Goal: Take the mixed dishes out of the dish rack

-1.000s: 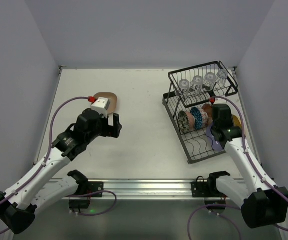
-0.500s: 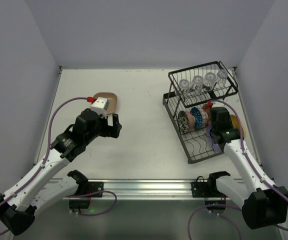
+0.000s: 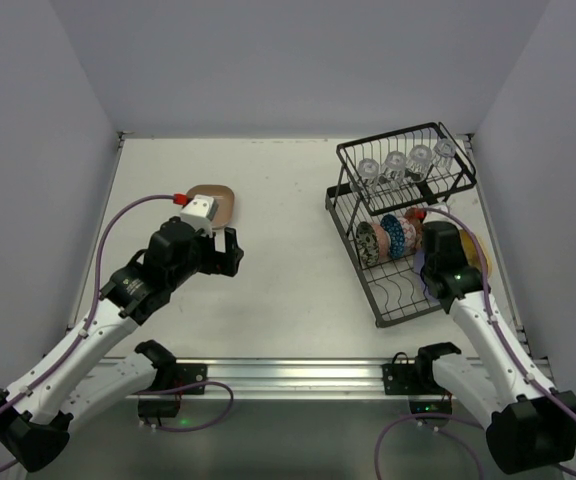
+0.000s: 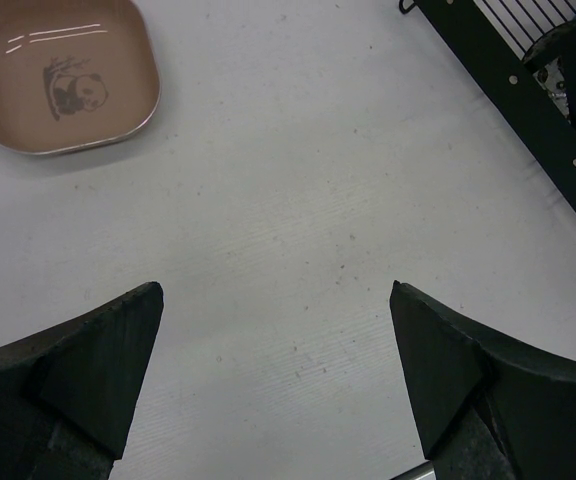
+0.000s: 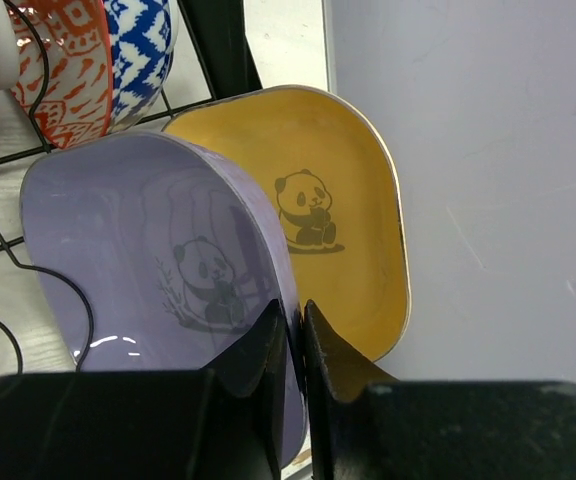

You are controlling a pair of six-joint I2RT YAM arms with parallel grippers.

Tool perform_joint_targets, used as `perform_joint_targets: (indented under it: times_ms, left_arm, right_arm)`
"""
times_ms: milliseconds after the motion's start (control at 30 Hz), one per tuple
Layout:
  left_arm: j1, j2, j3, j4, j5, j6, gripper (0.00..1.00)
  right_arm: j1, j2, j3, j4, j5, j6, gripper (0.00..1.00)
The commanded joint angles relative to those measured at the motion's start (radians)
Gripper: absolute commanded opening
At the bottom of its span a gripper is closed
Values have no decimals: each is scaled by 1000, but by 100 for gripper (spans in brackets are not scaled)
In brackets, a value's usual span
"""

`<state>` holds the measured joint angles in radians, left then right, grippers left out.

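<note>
Dish rack (image 3: 400, 296) at approx 2 o'clock: glasses (image 3: 405, 164) on top shelf, bowls (image 3: 390, 238) below; R arm (image 3: 473, 305) at lavender plate (image 3: 426, 276)

No words, numbers or brand marks can be read anywhere. The only printed marks are small panda drawings. One is on the brown plate (image 4: 63, 75) lying on the desk (image 4: 288, 200) toward its far left. The lavender plate (image 5: 118, 230) and the yellow plate (image 5: 338, 200), both standing in the rack (image 5: 220, 40) by the desk's right edge, carry one each.
</note>
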<state>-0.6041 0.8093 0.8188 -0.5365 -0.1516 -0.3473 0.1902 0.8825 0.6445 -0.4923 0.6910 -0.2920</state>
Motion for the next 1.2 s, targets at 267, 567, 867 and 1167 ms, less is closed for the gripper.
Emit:
perform_joint_targets:
  times_ms: [267,567,867,1167]
  left_arm:
    - [3,-13,-4,43,14,27,100]
    - [1,-9,-1,43,15,28,100]
    - [1,-7,-1,43,15,28,100]
    - [3,-4,0,44,15,30,100]
  right_arm:
    - [28,-45,-32,104,62,-70,0]
    - [78,-88,-65,196,133,-163,0]
    - [123,-83,-63,201,174,-191,0]
    - [158,-79,-75,205,220,-236,0]
